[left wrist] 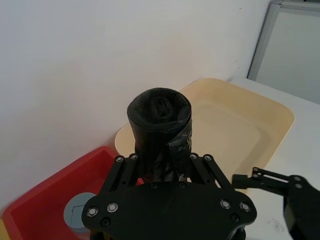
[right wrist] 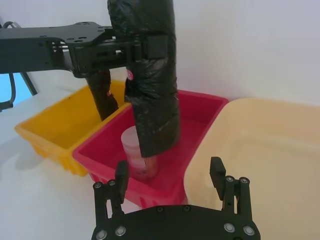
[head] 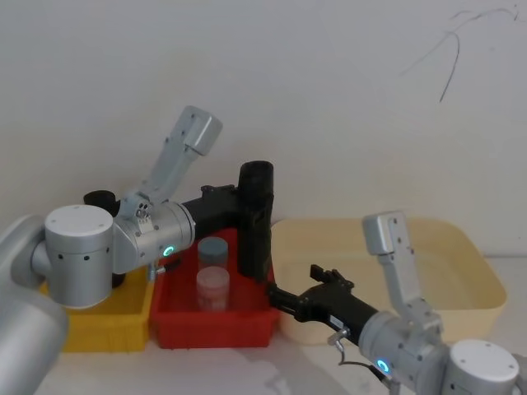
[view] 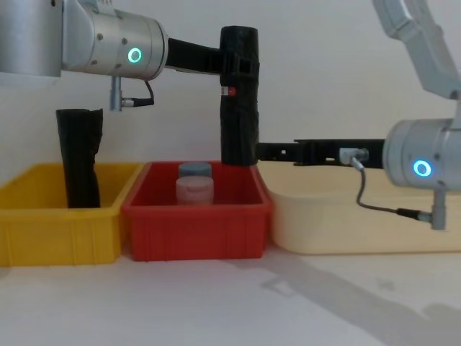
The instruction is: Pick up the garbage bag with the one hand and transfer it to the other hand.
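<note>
Left gripper (view: pixel 229 68) (green ring) is clamped on the garbage bag (view: pixel 238 101) near its top and holds it upright over the red bin (view: pixel 194 231); the bag's lower end hangs to the right of the two jars (head: pixel 212 271) in that bin. Right gripper (right wrist: pixel 169 172) (blue ring) sits low on the cream tub (view: pixel 360 223) side with its fingers spread wide and nothing between them. It points at the bag's bottom end, and the chest view can't settle whether a fingertip touches the plastic. Pickup looks done; the handover grasp is not made. Main risk: the right gripper lines up with the very bottom of the roll, so a grip there leaves most of the bag above the fingers, and it would likely tip or slide out once the left lets go. The plastic is wrinkly and soft, so the grip may squash it rather than hold. A finger nudging the roll sideways could twist it in the left grip. Releasing the left too early drops the bag into the red bin. The low approach also risks clipping the bin rim.
</note>
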